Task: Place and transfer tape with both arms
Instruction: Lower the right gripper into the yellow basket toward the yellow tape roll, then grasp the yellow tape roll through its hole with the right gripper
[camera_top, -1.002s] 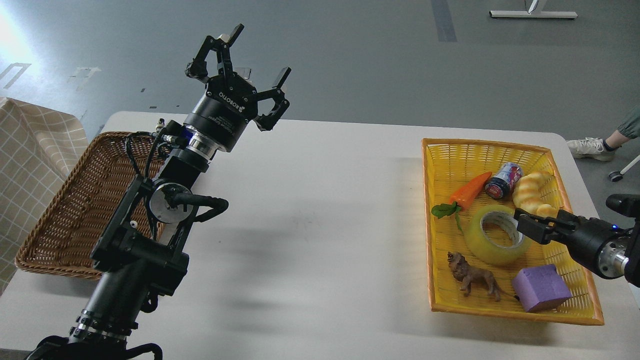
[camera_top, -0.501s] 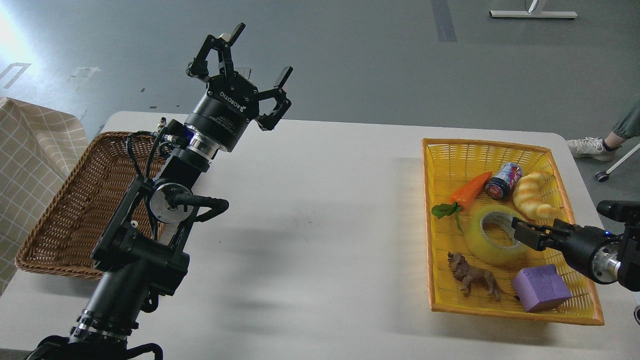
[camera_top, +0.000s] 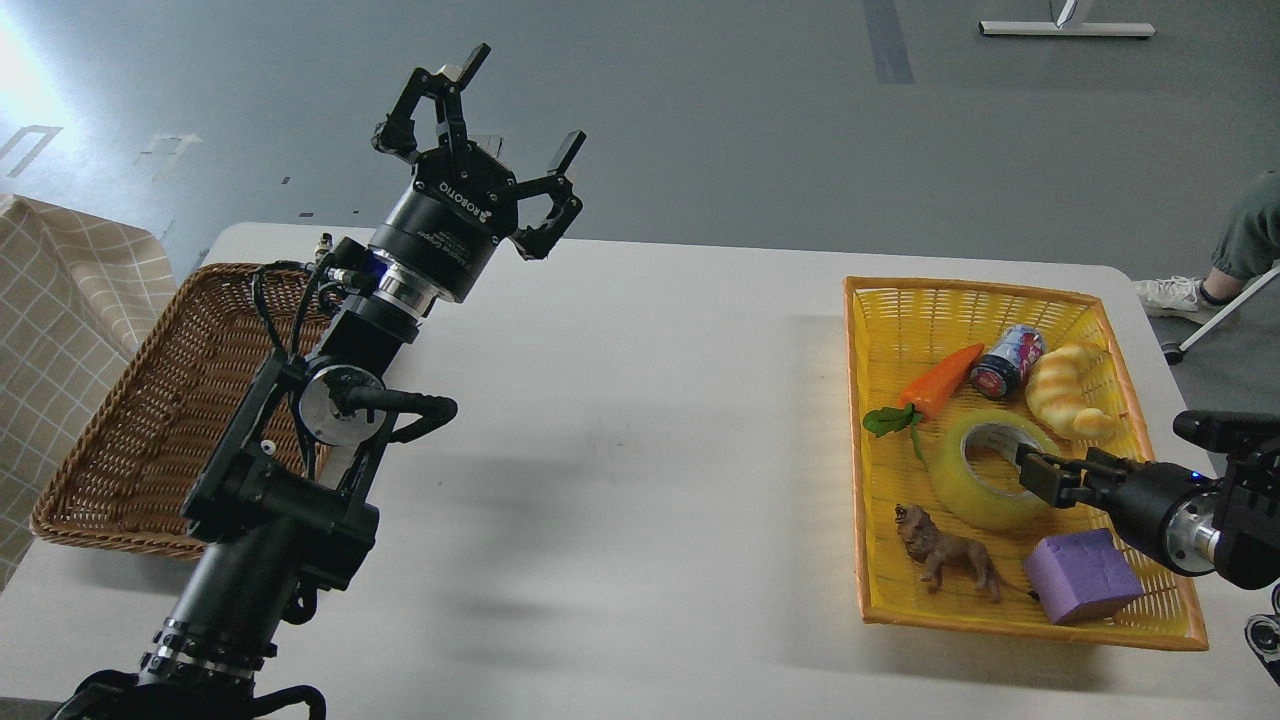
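Note:
The tape (camera_top: 962, 488), a yellowish translucent roll with a grey-white core, lies flat in the yellow basket (camera_top: 1010, 296) on the right of the table. My right gripper (camera_top: 1040, 478) comes in low from the right and is at the roll's right rim, over its core hole. Its fingers look dark and merged, so I cannot tell whether it grips the rim. My left gripper (camera_top: 522, 105) is raised high above the table's far left, fingers spread wide and empty, far from the tape.
The yellow basket also holds a toy carrot (camera_top: 935, 382), a can (camera_top: 1005, 362), a bread toy (camera_top: 1065, 395), a toy lion (camera_top: 948, 560) and a purple block (camera_top: 1082, 576). A brown wicker basket (camera_top: 130, 420) stands at the table's left edge. A person's leg (camera_top: 1245, 235) is beyond the far right.
My right gripper has moved down and slightly left, settling lower at the tape's right rim. The tape has barely shifted. My left arm has not moved.

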